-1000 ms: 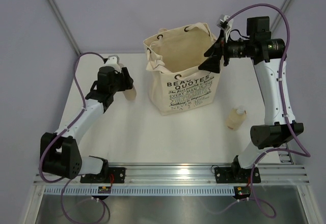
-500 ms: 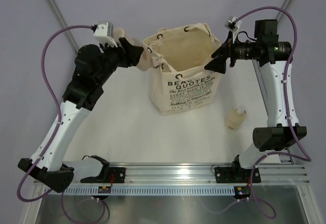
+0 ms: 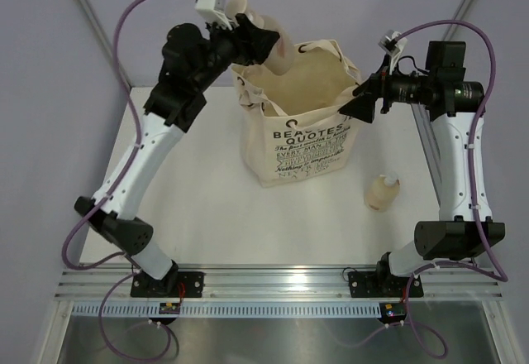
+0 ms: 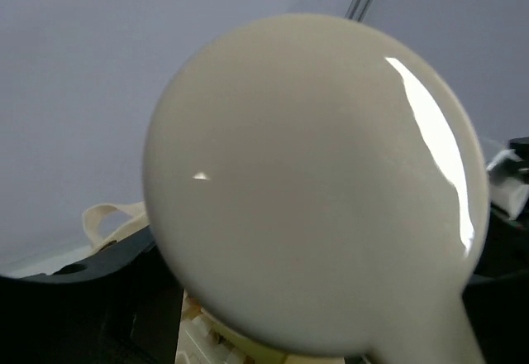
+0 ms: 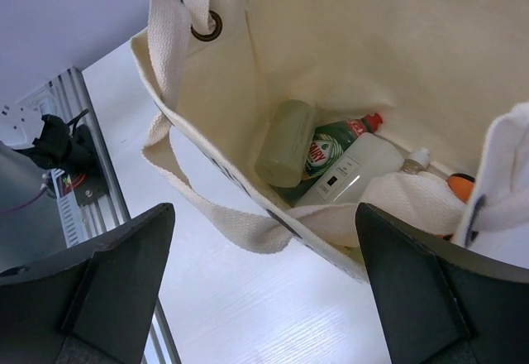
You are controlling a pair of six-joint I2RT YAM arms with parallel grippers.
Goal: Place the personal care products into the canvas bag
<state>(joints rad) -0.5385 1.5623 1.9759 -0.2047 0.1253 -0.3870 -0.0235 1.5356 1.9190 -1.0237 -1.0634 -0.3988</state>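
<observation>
The canvas bag [image 3: 307, 145] stands upright and open mid-table, with black lettering on its front. My left gripper [image 3: 263, 43] is shut on a beige pump bottle [image 3: 281, 52] and holds it high over the bag's rear left rim. In the left wrist view the bottle's round pump head fills the frame. My right gripper [image 3: 364, 102] is open and empty just outside the bag's right rim. In the right wrist view [image 5: 264, 298] it looks into the bag [image 5: 331, 41], where a sage-green tube [image 5: 285, 143], a green bottle with a red cap [image 5: 337, 146] and a white bottle [image 5: 361, 174] lie.
A small cream bottle [image 3: 383, 192] lies on the white table to the right of the bag, below my right arm. A small orange-capped item [image 5: 460, 184] shows deep in the bag. A rope-like handle [image 5: 178, 29] hangs over the near rim.
My left arm has lifted the beige bottle from the table's left side, up and to the right, to above the bag's rim. My right gripper has drawn back slightly to the right.
</observation>
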